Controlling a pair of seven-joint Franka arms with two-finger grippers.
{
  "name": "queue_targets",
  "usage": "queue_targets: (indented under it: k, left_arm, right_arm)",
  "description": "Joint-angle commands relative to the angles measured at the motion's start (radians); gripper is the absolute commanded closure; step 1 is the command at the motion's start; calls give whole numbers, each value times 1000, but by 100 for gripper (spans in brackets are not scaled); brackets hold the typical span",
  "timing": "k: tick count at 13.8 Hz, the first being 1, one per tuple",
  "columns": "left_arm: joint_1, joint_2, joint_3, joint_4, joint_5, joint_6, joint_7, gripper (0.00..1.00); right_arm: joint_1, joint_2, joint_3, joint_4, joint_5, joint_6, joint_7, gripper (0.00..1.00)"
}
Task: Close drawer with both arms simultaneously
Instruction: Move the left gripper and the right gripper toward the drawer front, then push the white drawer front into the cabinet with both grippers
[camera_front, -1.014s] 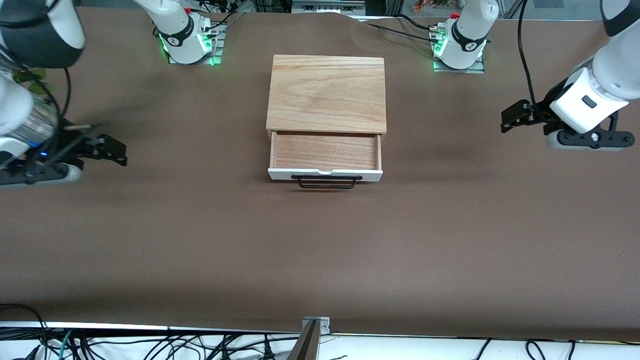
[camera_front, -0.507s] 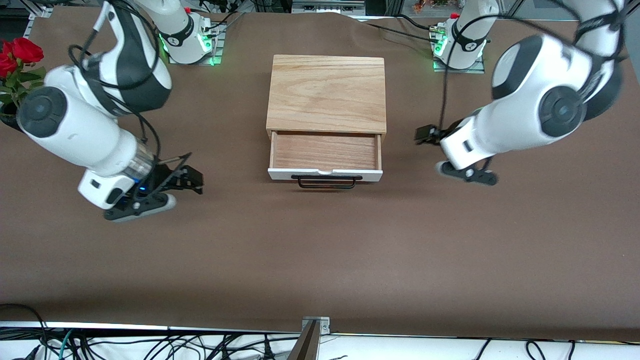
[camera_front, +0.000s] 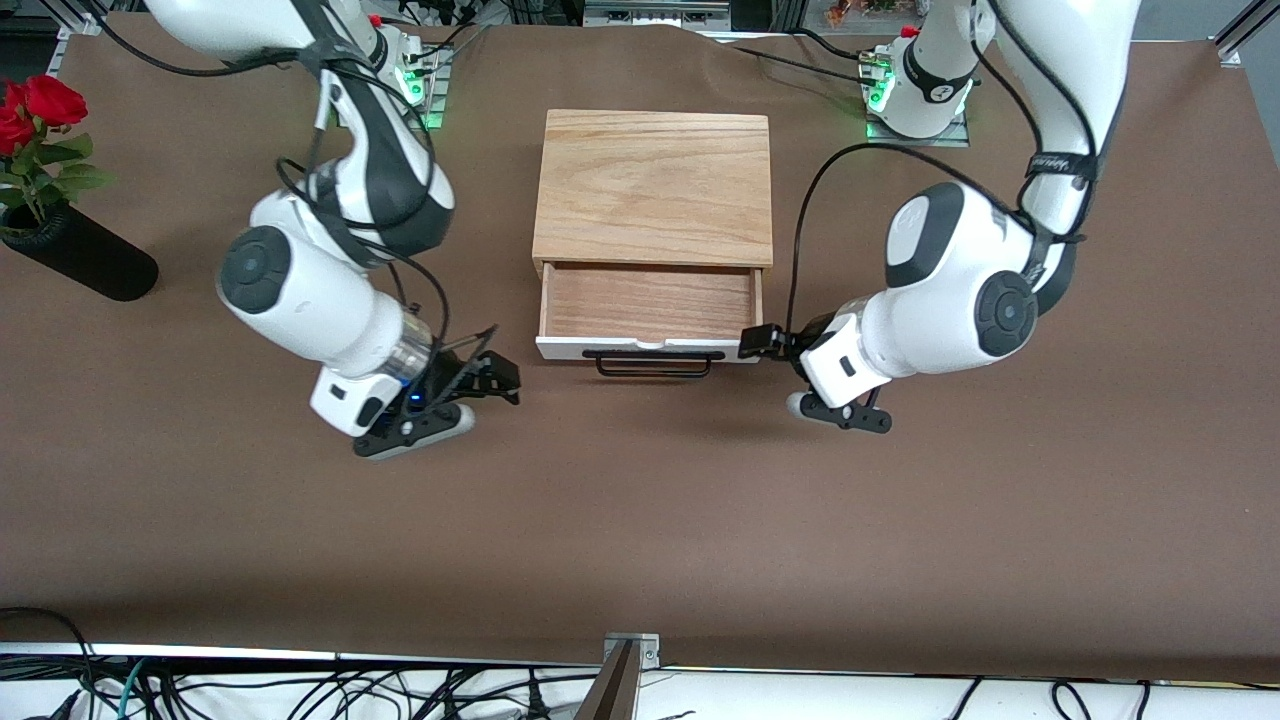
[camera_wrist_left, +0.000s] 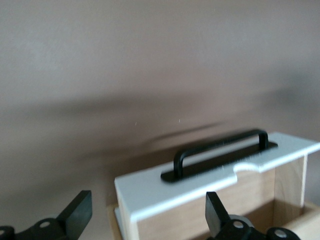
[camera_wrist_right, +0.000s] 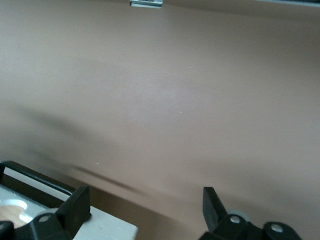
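Observation:
The light-wood box (camera_front: 653, 185) stands at the table's middle. Its drawer (camera_front: 650, 300) is pulled out toward the front camera, showing an empty tray, a white front panel (camera_front: 650, 349) and a black bar handle (camera_front: 653, 365). My left gripper (camera_front: 765, 342) is open, well above the table near the panel's corner toward the left arm's end; in the left wrist view (camera_wrist_left: 146, 220) the panel (camera_wrist_left: 200, 182) and handle (camera_wrist_left: 220, 150) lie between its fingers. My right gripper (camera_front: 497, 378) is open, well above the table and a little apart from the other corner; its wrist view (camera_wrist_right: 145, 210) shows that panel corner (camera_wrist_right: 107, 227).
A black vase with red roses (camera_front: 80, 260) lies on the table toward the right arm's end. A metal bracket (camera_front: 630, 650) sits at the table's edge nearest the front camera, with cables below it. Brown cloth covers the table (camera_front: 640, 520).
Both arms have swung in from the table's two ends and come down toward the drawer's front corners. The drawer has not moved.

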Motion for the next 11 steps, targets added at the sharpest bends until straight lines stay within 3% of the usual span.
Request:
queue_targets:
  k: [1, 7, 11]
  left_arm:
    - [-30, 90, -9, 48, -44, 94, 21, 0]
    - [-90, 135, -14, 29, -52, 108, 21, 0]
    - [-88, 132, -13, 23, -52, 70, 21, 0]
  right_arm:
    - [33, 40, -5, 6, 20, 30, 27, 0]
    - [92, 110, -5, 6, 23, 109, 46, 0]
    - [110, 129, -5, 4, 98, 100, 43, 0]
